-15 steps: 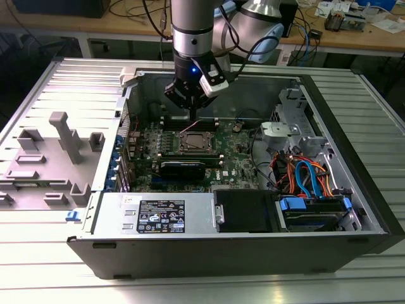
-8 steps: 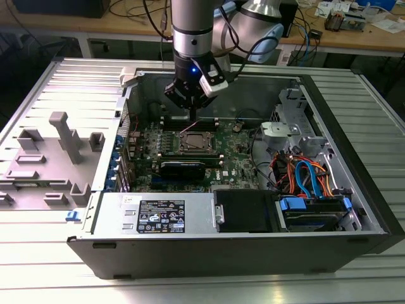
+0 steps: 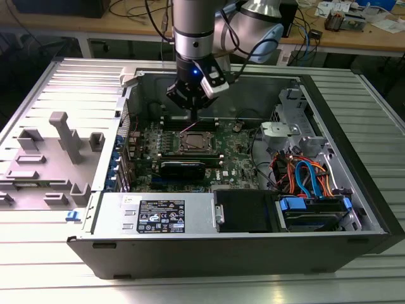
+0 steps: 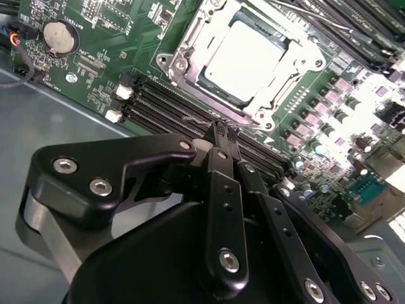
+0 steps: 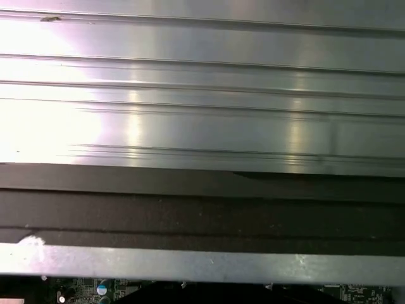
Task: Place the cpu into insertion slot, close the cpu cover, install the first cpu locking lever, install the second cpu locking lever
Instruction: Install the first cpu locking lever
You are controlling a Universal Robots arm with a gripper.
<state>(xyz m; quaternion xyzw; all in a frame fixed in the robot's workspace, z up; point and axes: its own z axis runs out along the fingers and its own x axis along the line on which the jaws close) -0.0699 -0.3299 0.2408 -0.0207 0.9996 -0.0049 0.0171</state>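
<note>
**Item: cpu socket work, locking-lever stage (judged)**

- **Claw** (image 4: 223,130): fingers pressed together, nothing pinched between them. In the exterior view the claw (image 3: 192,117) hangs inside the open computer case (image 3: 190,253), tips pointing down.
- **Cpu** (image 4: 247,60): seated flat, just beyond the claw tips, dull silver top showing through the frame.
- **Cpu cover** (image 4: 190,44): lies down over the cpu, ringing it on all sides; reads as closed.
- **Insertion slot** (image 3: 195,140): directly below and slightly ahead of the tips; occupied.
- **Locking lever** (image 3: 188,128): thin rod, apparently tilted up off the slot edge closest to the tips. Whether the tips touch it cannot be told.
- **Memory slots** (image 4: 171,104): long black rows under the tips, between claw and slot.
- **Motherboard** (image 4: 126,25): green, with a coin cell (image 4: 58,37) well off to one side of the claw.

**Handling note (judgement):** placing and covering look done; levers are the work in hand. Push with the closed tips as a single blunt point. Bear on the rod alone, clear of the cover plate and the memory-slot latches. Sweep down and sideways so the rod tucks under its catch and does not spring back.
</note>
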